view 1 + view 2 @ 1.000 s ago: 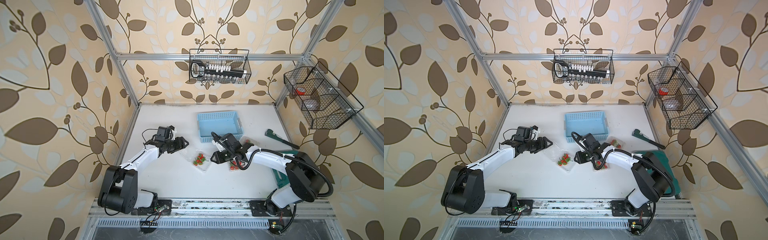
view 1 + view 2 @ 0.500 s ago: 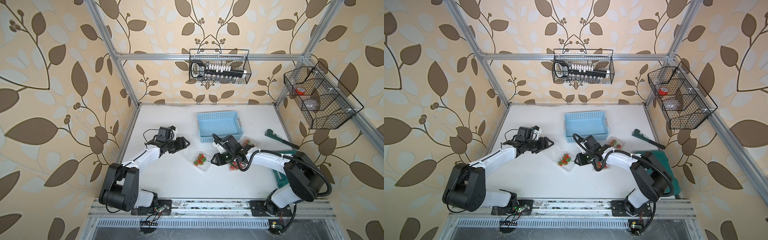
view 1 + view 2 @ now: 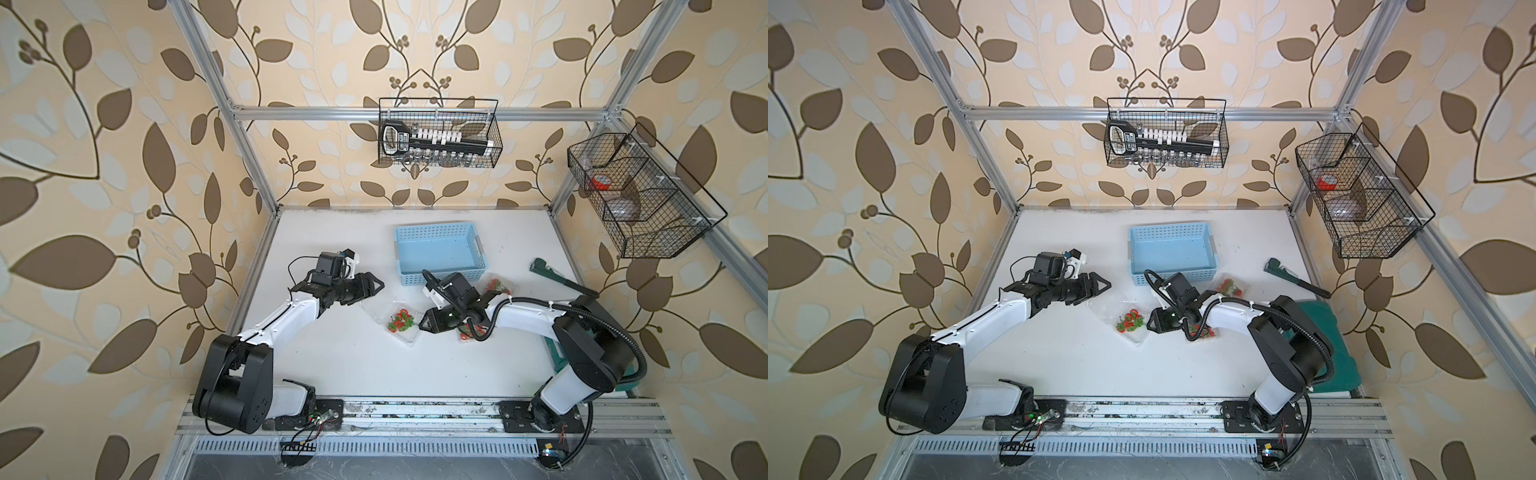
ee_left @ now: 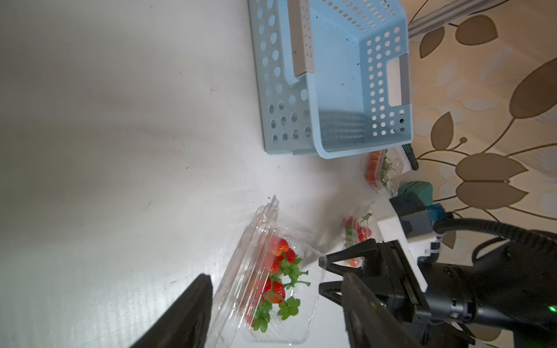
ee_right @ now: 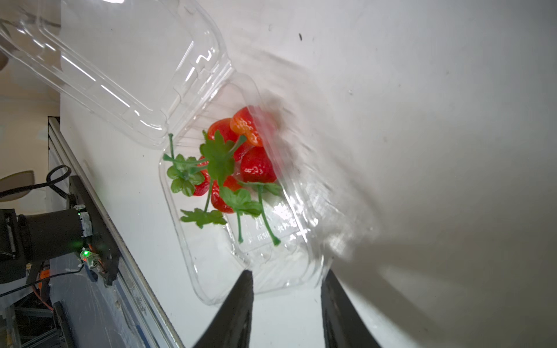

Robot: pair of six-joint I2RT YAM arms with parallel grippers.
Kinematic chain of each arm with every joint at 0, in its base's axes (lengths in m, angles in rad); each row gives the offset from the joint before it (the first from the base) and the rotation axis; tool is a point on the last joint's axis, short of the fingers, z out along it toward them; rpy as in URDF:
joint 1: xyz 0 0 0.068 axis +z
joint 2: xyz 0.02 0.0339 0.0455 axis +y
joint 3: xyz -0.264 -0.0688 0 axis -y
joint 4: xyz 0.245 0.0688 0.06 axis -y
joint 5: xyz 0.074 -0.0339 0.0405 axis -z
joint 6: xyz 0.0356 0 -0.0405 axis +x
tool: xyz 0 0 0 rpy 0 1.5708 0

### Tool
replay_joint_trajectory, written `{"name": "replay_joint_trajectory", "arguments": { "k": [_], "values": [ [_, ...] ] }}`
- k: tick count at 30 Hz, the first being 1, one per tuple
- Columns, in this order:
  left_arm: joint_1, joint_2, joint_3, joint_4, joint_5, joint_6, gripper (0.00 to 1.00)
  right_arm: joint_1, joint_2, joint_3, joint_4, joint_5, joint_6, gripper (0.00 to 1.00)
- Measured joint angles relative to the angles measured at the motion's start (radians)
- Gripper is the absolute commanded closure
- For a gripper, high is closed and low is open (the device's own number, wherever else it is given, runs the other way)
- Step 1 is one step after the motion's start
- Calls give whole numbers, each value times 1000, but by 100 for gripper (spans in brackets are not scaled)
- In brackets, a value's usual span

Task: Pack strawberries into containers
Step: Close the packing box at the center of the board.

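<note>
Scene: a white table [image 3: 332,374] seen from above, with two robot arms reaching in from its near edge.
Open container: a clear clamshell [image 3: 409,334] lies mid-table between the two arms, its lid [image 5: 120,69] swung back on the side facing the left arm.
Strawberries: about five red berries [image 5: 256,165] with green leafy tops lie heaped inside the open container.
Right gripper: the right gripper [image 5: 287,272] has its fingers apart, one on each side of the open container's near rim. I cannot tell whether they touch it.
Left gripper: the left gripper [image 3: 380,284] has its fingers apart and holds nothing. It is near the lid, not touching.
Second container: this clamshell [image 3: 467,334] holds berries and lies partly under the right arm.
Third container: this clamshell [image 3: 496,284] holds berries and sits just beside the near right corner of the light blue basket [image 3: 440,276].
</note>
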State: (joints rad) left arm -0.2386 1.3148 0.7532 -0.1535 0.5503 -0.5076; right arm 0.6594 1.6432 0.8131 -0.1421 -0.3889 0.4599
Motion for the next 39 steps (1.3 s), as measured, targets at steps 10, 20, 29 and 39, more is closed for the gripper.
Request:
{"name": "replay_joint_trajectory", "arguments": {
  "k": [10,20,29,39],
  "values": [
    [-119,-14,3,10,0,-24,30,0,49,8,49,-43,22,63],
    [-177,-11,19,0,-7,-26,30,0,49,8,71,-66,32,63],
    [-319,52,37,30,-24,-40,30,-4,51,3,119,-77,47,63],
    [-365,146,36,77,-39,-42,29,-129,-50,-114,130,-79,47,61]
  ]
}}
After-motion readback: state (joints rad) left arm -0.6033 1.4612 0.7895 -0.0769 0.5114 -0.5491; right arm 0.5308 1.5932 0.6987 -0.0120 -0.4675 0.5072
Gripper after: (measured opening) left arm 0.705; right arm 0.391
